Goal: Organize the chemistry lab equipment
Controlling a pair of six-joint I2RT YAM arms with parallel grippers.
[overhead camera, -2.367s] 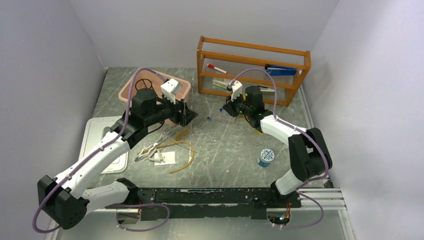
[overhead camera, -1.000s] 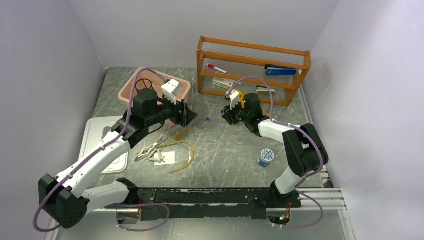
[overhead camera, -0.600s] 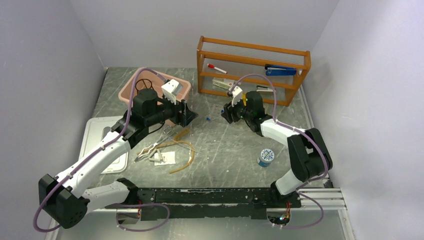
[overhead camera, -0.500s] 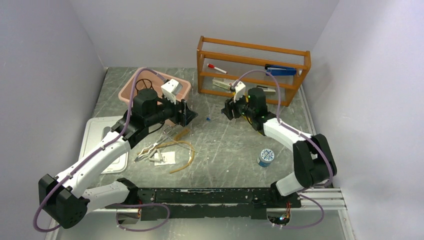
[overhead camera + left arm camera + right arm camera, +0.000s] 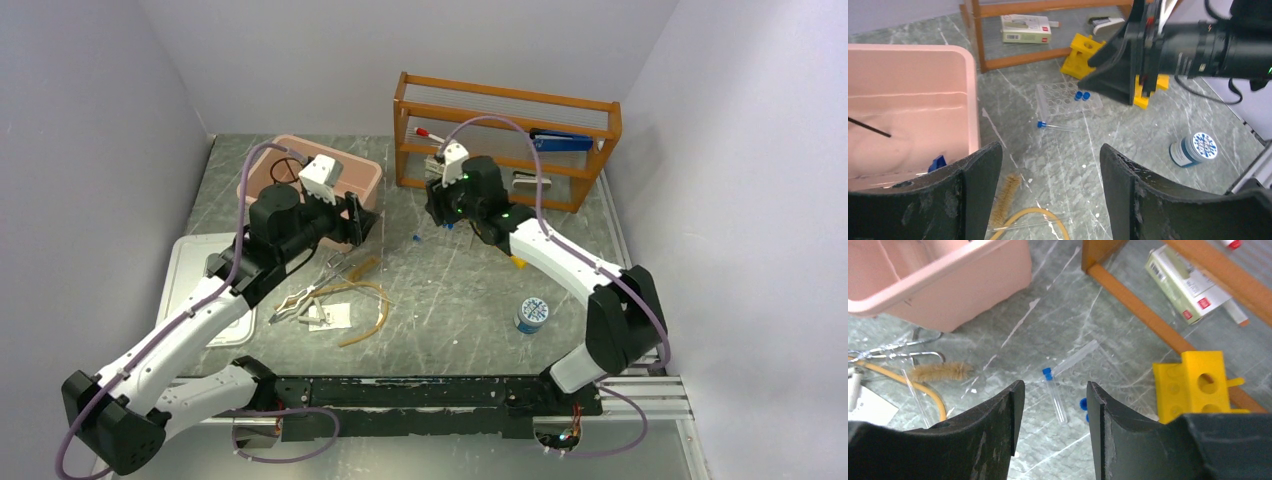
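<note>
The right gripper [image 5: 1054, 385] is released, jaws spread and empty. A blue-capped tube [image 5: 1056, 402] lies flat on the table in the gap between its fingers, and the clear tube rack [image 5: 1098, 370] is just beyond. The left gripper [image 5: 1050, 155] is also spread and empty, with the pink bin [image 5: 970, 90] to its left and the tan rubber tubing [image 5: 1040, 209] between its fingers.

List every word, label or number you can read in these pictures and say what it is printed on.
Nothing can be read outright.
Pale box under the wooden rack: red label and barcode, print too blurred.
Round jar: blue-and-white lid pattern, too small to read.
</note>
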